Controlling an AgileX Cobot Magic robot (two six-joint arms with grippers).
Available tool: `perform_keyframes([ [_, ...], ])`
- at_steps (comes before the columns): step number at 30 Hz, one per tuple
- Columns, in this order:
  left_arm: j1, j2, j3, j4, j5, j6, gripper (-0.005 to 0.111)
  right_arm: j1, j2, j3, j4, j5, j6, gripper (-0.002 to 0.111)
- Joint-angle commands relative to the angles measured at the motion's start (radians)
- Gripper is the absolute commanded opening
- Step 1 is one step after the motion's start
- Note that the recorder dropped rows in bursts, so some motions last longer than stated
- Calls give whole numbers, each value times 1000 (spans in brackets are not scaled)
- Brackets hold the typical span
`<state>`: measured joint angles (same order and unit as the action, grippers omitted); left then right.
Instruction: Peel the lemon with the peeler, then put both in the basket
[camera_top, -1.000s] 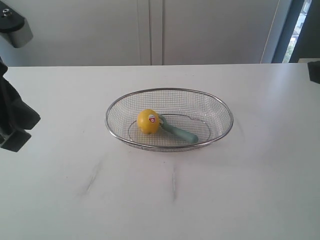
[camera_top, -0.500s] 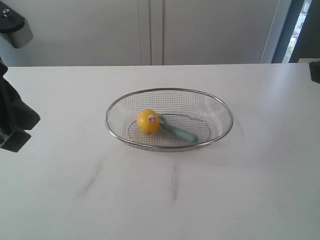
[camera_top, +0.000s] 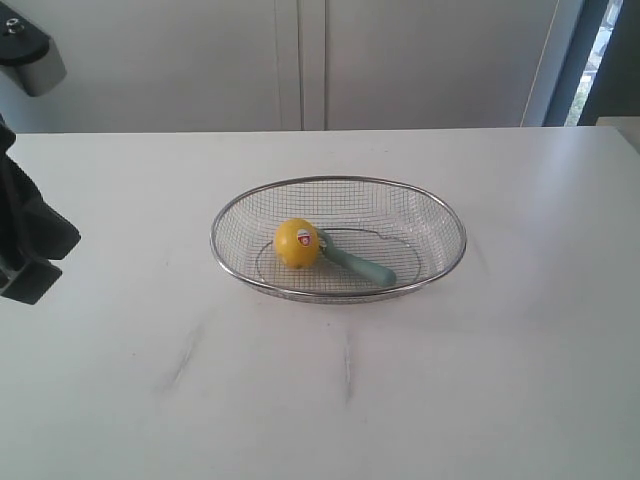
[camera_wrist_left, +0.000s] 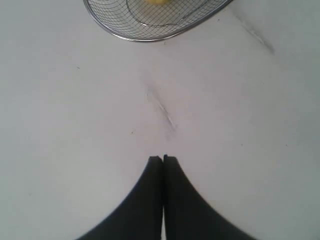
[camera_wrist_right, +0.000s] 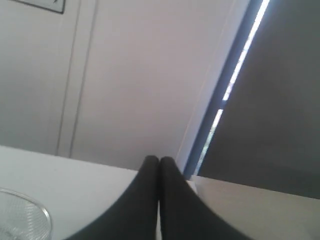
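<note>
The yellow lemon (camera_top: 297, 243) with its red-and-white sticker lies inside the silver wire basket (camera_top: 440, 215) in the middle of the table. The teal peeler (camera_top: 357, 264) lies in the basket too, its head against the lemon. My left gripper (camera_wrist_left: 163, 159) is shut and empty above bare table, well apart from the basket (camera_wrist_left: 120, 31); the arm shows at the left edge of the exterior view (camera_top: 25, 245). My right gripper (camera_wrist_right: 159, 160) is shut and empty, raised and pointing toward the wall. It is out of the exterior view.
The white table (camera_top: 500, 350) carries faint grey scuff marks (camera_top: 348, 370) in front of the basket. A wall with a panel seam (camera_top: 300, 60) stands behind, and a dark window frame (camera_top: 580, 60) at the back right. A basket rim (camera_wrist_right: 25, 215) shows low in the right wrist view.
The dark tip of the right arm at the right edge of the exterior view has withdrawn out of sight. Lemon, peeler, basket and left arm have not moved.
</note>
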<state>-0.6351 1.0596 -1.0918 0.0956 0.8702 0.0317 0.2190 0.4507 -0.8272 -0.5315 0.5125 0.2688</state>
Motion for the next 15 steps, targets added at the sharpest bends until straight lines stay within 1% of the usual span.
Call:
perform_keyframes([
  [1, -5, -13, 5, -10, 14, -7, 0, -68, -69, 3, 0, 0, 8, 0],
  [15, -5, -13, 5, -10, 14, -7, 0, -70, -92, 11, 0, -9, 8, 0],
])
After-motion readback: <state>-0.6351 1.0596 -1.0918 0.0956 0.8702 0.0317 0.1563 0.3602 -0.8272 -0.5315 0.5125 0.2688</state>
